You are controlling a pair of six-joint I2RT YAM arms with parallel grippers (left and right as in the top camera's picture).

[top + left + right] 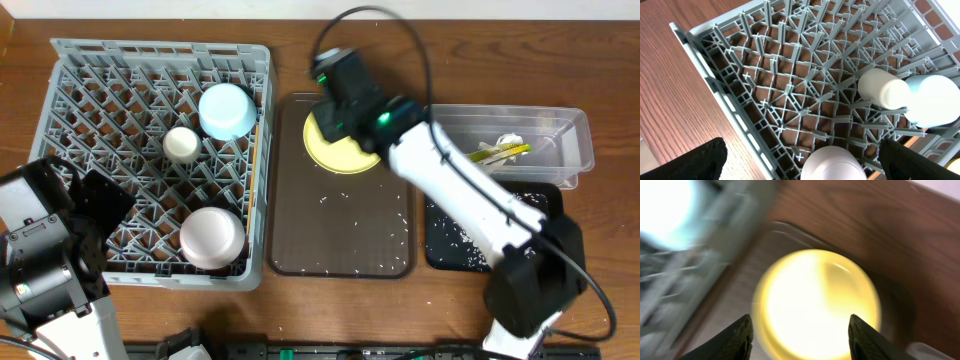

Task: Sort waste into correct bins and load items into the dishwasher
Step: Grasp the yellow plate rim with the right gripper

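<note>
The grey dishwasher rack (110,90) fills the left side and holds a light blue bowl (227,110), a small white cup (181,144) and a pale upturned bowl (212,237). On the far end of the brown tray lies the yellow plate (345,155). My right gripper (335,118) hovers over it. In the blurred right wrist view that gripper (800,332) is open, the plate (817,302) showing below between its fingers. My left gripper (805,165) stands open above the rack's (765,100) near left part, left of the pale bowl (832,162), holding nothing.
The clear tub (560,130) at the right holds white paper (512,141) and a yellow wrapper (500,153). The black tray (445,240) in front of it carries rice grains, partly under my right arm. Loose grains dot the brown tray (350,225).
</note>
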